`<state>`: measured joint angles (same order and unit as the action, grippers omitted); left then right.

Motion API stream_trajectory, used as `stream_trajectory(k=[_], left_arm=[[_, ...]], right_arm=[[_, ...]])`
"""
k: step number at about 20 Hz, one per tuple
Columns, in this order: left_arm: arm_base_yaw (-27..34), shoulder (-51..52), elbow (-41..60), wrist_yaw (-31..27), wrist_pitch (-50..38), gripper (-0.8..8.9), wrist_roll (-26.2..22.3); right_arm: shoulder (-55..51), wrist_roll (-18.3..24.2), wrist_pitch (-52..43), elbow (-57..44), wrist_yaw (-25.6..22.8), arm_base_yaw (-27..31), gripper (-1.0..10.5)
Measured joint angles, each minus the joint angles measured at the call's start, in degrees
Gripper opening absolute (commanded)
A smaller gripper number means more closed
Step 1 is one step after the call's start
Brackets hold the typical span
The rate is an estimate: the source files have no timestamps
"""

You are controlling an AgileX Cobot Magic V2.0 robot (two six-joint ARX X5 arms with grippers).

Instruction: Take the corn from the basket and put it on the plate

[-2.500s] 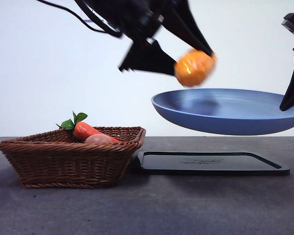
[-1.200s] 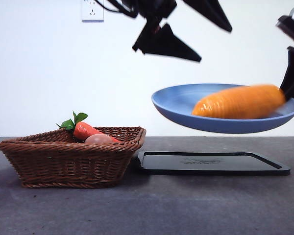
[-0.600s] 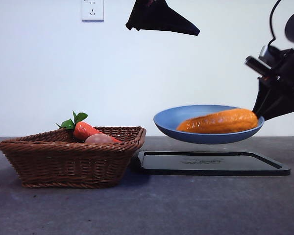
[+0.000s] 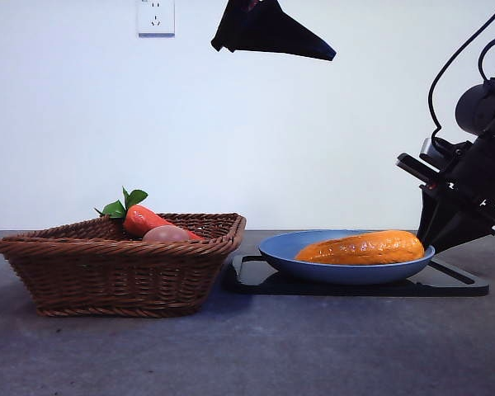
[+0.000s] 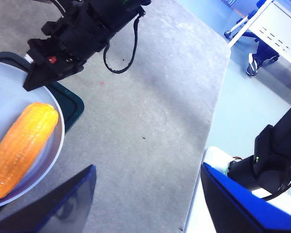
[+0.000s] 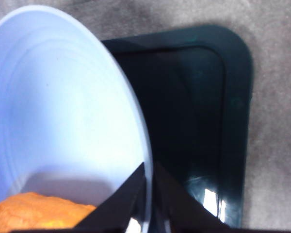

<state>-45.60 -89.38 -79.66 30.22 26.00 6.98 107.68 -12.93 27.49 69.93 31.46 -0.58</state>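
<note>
Since the earlier frame the plate [image 4: 346, 266] has descended from mid-air onto the black tray [image 4: 445, 285], beside the basket [image 4: 120, 264]. The corn [image 4: 363, 247] lies lengthwise in the plate. The right gripper [image 6: 148, 204], reaching down at the plate's far edge from the basket, pinches the rim; release should be gentle and level. The left gripper [image 5: 145, 194] hovers high above, spread and empty.

Right pincer [image 4: 433, 241] low, jaws pinched nearly together; left pincer [image 4: 268, 33] high, jaws spread.
</note>
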Motion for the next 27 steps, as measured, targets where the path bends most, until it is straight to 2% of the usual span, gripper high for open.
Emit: stream_trajectory(k=[4, 11, 16, 19, 23, 27], left_arm=[[0.0, 0.0, 0.0, 0.0, 0.7, 3.52, 0.0], [0.0, 0.0, 0.0, 0.0, 1.9, 3.52, 0.0], [0.2, 0.0, 0.0, 0.0, 2.1, 3.52, 0.0], [0.7, 0.0, 0.0, 0.0, 2.3, 3.51, 0.0], [2.0, 0.0, 0.0, 0.0, 5.0, 3.46, -0.4], [3.6, 0.0, 0.0, 0.0, 8.1, 2.54, -1.1]], right_arm=[[0.0, 0.0, 0.5, 0.0, 0.0, 0.0, 1.7], [-1.5, 0.3, 2.9, 0.0, 0.0, 1.1, 1.8], [-13.7, 3.8, 8.7, 0.2, -1.5, 3.7, 1.8], [-22.1, 7.6, 16.6, 0.2, -1.2, 3.1, 1.8], [-34.0, 11.9, 27.2, 0.2, -1.1, -1.3, 1.8], [-41.8, 14.5, 35.2, 0.2, -1.1, -6.1, 1.5]])
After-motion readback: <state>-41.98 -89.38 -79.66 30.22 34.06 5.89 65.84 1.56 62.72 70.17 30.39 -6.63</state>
